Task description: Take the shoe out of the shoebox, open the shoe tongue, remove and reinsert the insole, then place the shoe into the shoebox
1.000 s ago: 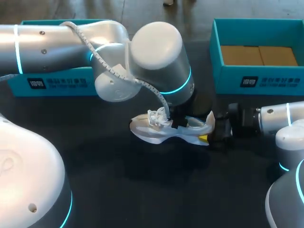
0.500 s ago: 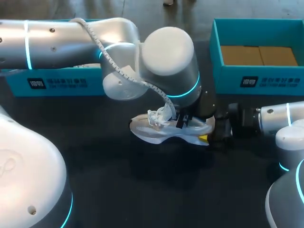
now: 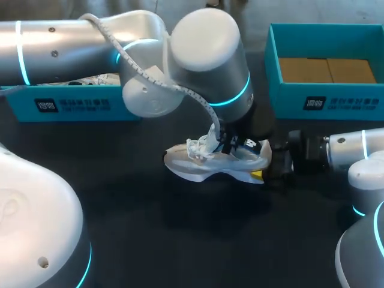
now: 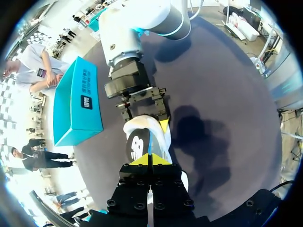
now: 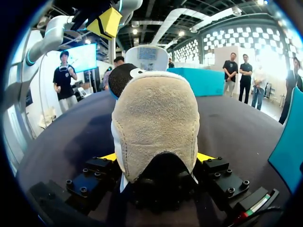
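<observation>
Head view: white sneaker (image 3: pixel 195 169) on the dark table (image 3: pixel 180 240), near the open teal shoebox (image 3: pixel 327 99), its middle hidden by the left arm's wrist. Right gripper (image 5: pixel 158 158) clamps the heel from both sides. Left gripper (image 4: pixel 148 161) hangs over the sneaker with fingertips pressed together, gripping nothing.

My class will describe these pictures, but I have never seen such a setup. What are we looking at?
This is a two-armed robot at a dark table. One picture looks down from above and behind it; the other two come from cameras on each wrist. On the table lie a white shoe and two teal shoeboxes: the left shoebox and the open right shoebox. The right gripper clamps the shoe's heel. The left gripper, closed, sits over the shoe's opening; whether it holds anything cannot be seen.
</observation>
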Motion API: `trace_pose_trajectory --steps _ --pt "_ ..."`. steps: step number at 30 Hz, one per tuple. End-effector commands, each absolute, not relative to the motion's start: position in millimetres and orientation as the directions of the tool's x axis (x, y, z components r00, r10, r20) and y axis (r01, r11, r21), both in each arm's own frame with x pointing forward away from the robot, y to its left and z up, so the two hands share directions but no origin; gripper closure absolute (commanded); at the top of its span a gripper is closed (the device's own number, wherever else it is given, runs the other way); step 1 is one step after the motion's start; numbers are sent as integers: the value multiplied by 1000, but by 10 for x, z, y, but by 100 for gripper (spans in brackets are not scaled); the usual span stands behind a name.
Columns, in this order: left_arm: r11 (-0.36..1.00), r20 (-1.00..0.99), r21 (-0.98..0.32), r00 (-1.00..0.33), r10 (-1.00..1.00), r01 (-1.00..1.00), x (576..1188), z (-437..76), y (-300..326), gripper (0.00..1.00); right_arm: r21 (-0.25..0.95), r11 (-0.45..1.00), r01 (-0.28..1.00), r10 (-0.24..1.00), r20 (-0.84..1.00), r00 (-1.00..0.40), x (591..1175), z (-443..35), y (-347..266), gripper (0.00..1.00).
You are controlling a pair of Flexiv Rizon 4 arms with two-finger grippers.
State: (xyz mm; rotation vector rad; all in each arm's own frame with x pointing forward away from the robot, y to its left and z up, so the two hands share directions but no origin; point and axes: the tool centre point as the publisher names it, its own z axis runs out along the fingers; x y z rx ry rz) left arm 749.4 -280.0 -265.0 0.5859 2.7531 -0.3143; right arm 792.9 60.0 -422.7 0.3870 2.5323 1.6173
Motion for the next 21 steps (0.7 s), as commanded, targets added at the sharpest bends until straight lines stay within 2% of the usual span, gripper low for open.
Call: trace_pose_trajectory --steps 1,6,21 --pt "885 -303 -156 -874 380 438 7483 -2474 -2670 100 902 404 155 274 42 -961 7924 -4223 606 100" --pt "875 -252 -192 -884 393 444 7454 -2320 -2630 100 902 404 155 274 42 -961 7924 -4223 606 100" --pt "875 -244 -185 -884 400 447 7277 -1948 -2591 100 902 404 155 274 42 -961 7924 -4223 606 100"
